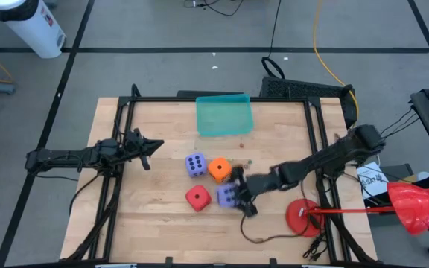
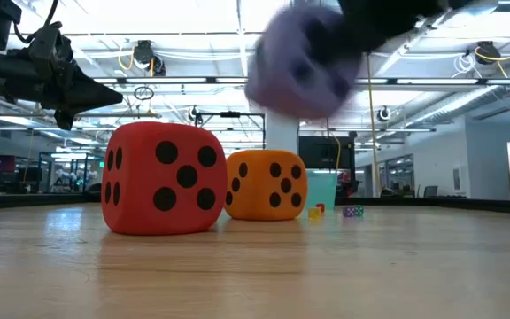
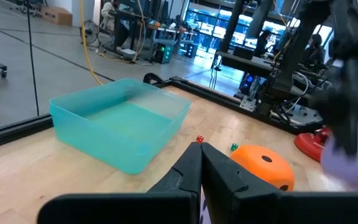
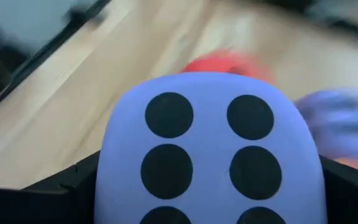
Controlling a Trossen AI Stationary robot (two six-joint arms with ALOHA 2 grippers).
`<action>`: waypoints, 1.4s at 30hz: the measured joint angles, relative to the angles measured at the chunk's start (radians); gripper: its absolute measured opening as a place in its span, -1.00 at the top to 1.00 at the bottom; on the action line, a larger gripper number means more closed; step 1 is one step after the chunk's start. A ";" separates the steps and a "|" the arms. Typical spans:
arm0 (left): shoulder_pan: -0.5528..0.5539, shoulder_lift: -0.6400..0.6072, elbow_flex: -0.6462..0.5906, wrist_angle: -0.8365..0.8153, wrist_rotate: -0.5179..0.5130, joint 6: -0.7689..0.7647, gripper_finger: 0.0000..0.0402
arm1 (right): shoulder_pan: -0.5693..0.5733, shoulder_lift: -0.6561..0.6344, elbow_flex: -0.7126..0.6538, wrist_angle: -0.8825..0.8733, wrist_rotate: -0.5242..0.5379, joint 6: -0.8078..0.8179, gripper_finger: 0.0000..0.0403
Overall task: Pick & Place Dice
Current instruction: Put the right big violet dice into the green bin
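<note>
Several dice show. My right gripper (image 1: 237, 193) is shut on a purple die (image 1: 227, 196), which hangs blurred above the table in the low view (image 2: 304, 62). On the wood rest a red die (image 1: 196, 197), an orange die (image 1: 219, 169) and a second purple die (image 1: 195, 164). In the low view the red die (image 2: 160, 177) and orange die (image 2: 268, 184) sit flat on their bottom faces. My left gripper (image 1: 152, 147) is shut and empty, hovering left of the dice; its closed fingers (image 3: 201, 165) point toward the orange die (image 3: 263, 165). My right gripper (image 4: 210, 186) pinches the purple die between its two fingers, one on each of two opposite side faces (image 4: 114, 168). The six-pip face (image 4: 210, 149) looks back at the wrist camera. The fingers reach in from the table's right side. The die is lifted clear of the table.
A teal bin (image 1: 224, 115) stands at the table's far edge, also seen in the left wrist view (image 3: 120, 127). A red round disc (image 1: 304, 216) with a cable lies near the right arm. Black frame rails (image 1: 118, 149) run along the table's left and right sides.
</note>
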 joint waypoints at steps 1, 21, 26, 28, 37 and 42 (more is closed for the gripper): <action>0.000 0.000 0.000 0.000 0.000 0.000 0.95 | -0.018 -0.037 0.009 -0.004 0.057 -0.007 -0.79; 0.000 0.000 0.000 -0.032 0.031 -0.009 0.95 | -0.789 -0.186 0.033 -0.167 -0.387 -0.249 -0.79; 0.000 0.000 0.000 -0.018 0.047 -0.003 0.95 | -0.909 -0.120 0.031 -0.169 -0.433 -0.278 -0.79; 0.000 0.000 0.000 0.007 0.049 0.061 0.95 | -0.941 -0.082 0.034 -0.163 -0.431 -0.305 -0.79; 0.001 0.000 0.000 0.084 0.049 0.217 0.95 | -0.996 0.066 0.033 -0.039 -0.428 -0.383 -0.79; 0.001 0.000 0.000 0.091 0.053 0.257 0.95 | -0.994 0.131 0.032 -0.039 -0.429 -0.424 -0.84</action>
